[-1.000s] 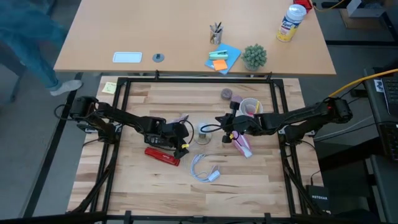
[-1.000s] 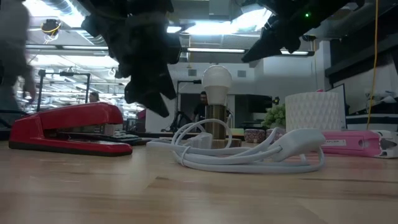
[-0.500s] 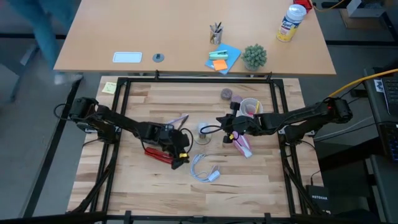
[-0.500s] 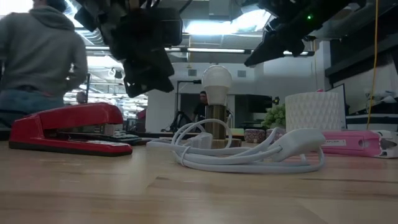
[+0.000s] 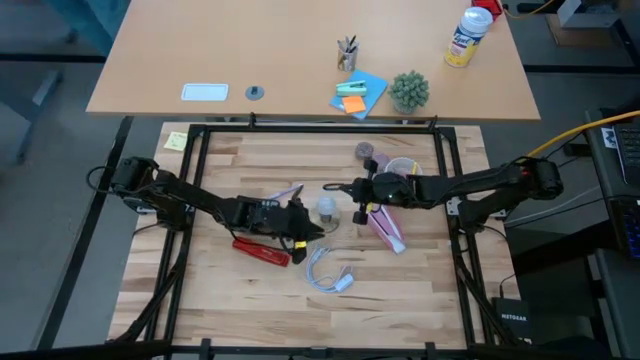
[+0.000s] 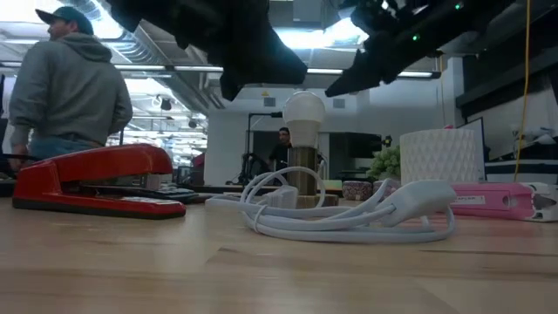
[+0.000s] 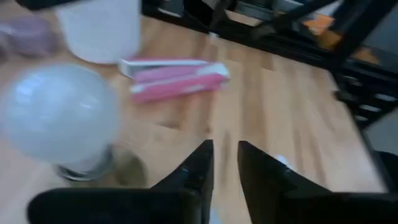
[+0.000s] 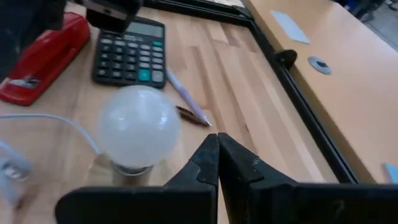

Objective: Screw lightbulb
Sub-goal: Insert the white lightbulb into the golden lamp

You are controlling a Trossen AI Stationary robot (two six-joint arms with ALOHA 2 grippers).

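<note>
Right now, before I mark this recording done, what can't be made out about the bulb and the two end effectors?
- Bulb thread: low view, hidden inside the brass socket; seating depth unknown.
- Bulb base: left wrist view, blurred; right wrist view, partly cut off by the right end effector housing.
- Left end effector: nearly shut on nothing; in the high view, too small to read.
- Both end effectors: low view, cut off by the top edge.

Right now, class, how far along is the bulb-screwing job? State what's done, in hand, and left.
Done: the lightbulb stands upright in its socket. In hand: nothing; the left claw, nearly closed, and the shut right claw sit beside the bulb, holding nothing. Left: whether it is fully tightened cannot be told; a final twist may remain.
</note>
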